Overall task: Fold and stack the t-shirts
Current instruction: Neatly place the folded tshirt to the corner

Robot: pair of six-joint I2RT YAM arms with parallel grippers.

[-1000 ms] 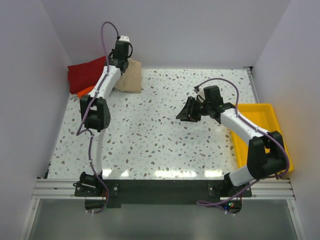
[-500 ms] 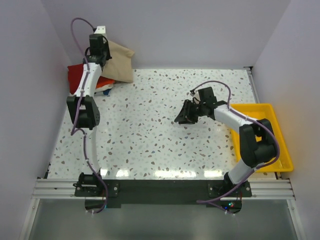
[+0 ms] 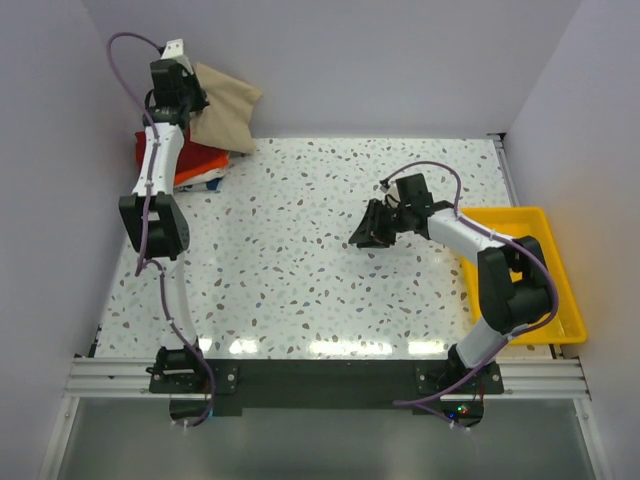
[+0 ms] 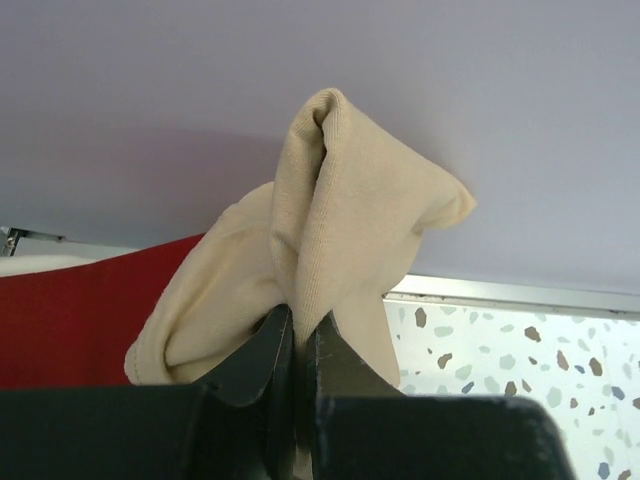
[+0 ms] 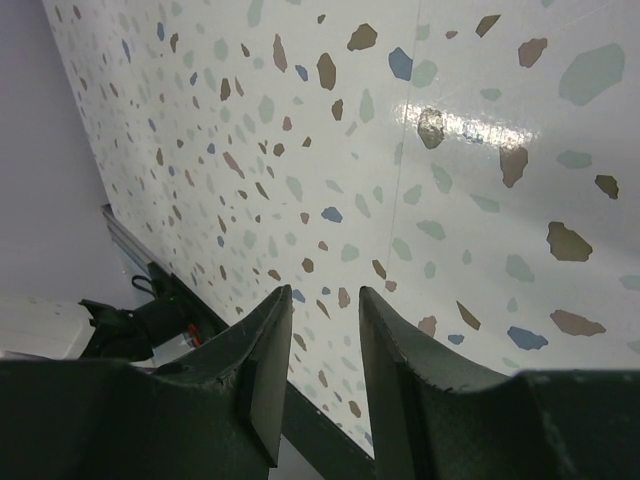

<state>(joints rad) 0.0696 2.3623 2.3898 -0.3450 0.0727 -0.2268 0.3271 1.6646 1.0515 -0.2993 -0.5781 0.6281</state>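
Pinching tan t-shirt (image 4: 350,230), left fingers (image 4: 262,352) hold it aloft at bench (image 3: 290,270) 11 o'clock over dark red t-shirt (image 3: 200,156); right fingers (image 5: 265,365) spread, empty, near 3 o'clock.

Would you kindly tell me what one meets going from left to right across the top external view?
left gripper → tan t-shirt → right gripper → yellow tray. The folded stack overlaps the first two, so it is left out.

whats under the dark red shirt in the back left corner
An orange shirt edge shows under the dark red shirt, then a white one at the bottom. The arm and the tan shirt held in the left hand cover the rest of the pile.
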